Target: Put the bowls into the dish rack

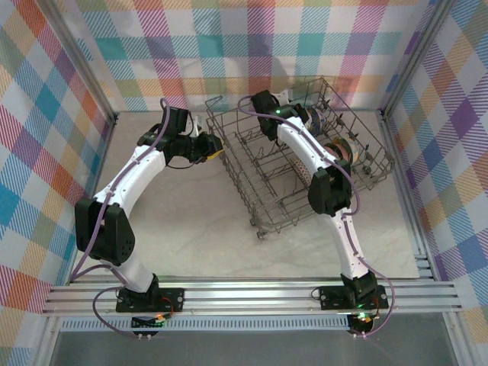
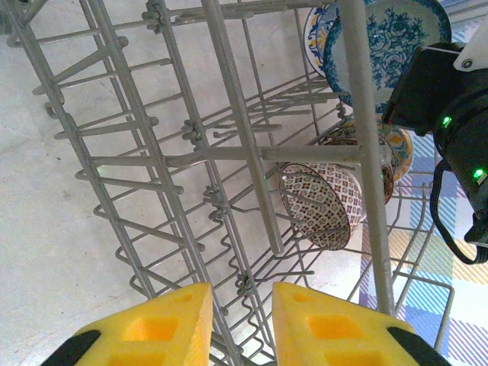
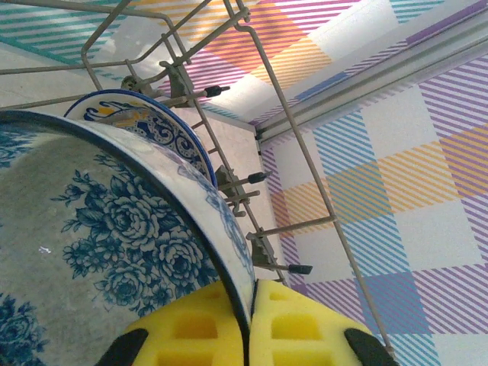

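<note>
Pinching the rim of the blue floral bowl with the right tool, upright in the far right corner of the dish rack on the table, just in front of a blue-and-yellow rimmed bowl. Hovering at the rack's left edge with the left tool slightly spread, a rack wire in the gap and no bowl gripped. Standing on edge among the tines, near the middle of the rack: a mosaic bowl.

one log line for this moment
right gripper: shut on blue bowl rim, in dish rack | left gripper: open, astride dish rack wire
</note>
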`<action>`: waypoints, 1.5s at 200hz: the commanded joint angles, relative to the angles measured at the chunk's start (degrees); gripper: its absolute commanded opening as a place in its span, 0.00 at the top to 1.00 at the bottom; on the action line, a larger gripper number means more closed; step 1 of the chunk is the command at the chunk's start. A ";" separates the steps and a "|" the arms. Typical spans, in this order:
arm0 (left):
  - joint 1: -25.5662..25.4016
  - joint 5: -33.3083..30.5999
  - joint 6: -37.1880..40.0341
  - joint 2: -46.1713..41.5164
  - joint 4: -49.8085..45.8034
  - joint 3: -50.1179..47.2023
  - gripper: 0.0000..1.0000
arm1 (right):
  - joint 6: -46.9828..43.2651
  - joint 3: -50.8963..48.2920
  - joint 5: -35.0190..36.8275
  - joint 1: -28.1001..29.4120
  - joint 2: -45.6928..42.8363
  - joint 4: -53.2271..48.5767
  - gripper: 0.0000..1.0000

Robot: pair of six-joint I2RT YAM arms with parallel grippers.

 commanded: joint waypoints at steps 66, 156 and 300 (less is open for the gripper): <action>-0.28 -2.10 3.19 -2.53 -1.28 5.17 0.50 | -4.93 0.07 1.57 0.98 0.93 3.09 0.94; 3.75 -0.13 5.59 7.67 -1.42 15.95 0.35 | -2.07 -1.32 1.42 0.98 -0.11 2.15 0.94; 3.71 0.66 -2.14 10.37 9.25 8.47 0.61 | 2.03 -0.42 1.00 0.50 -0.90 -2.98 0.93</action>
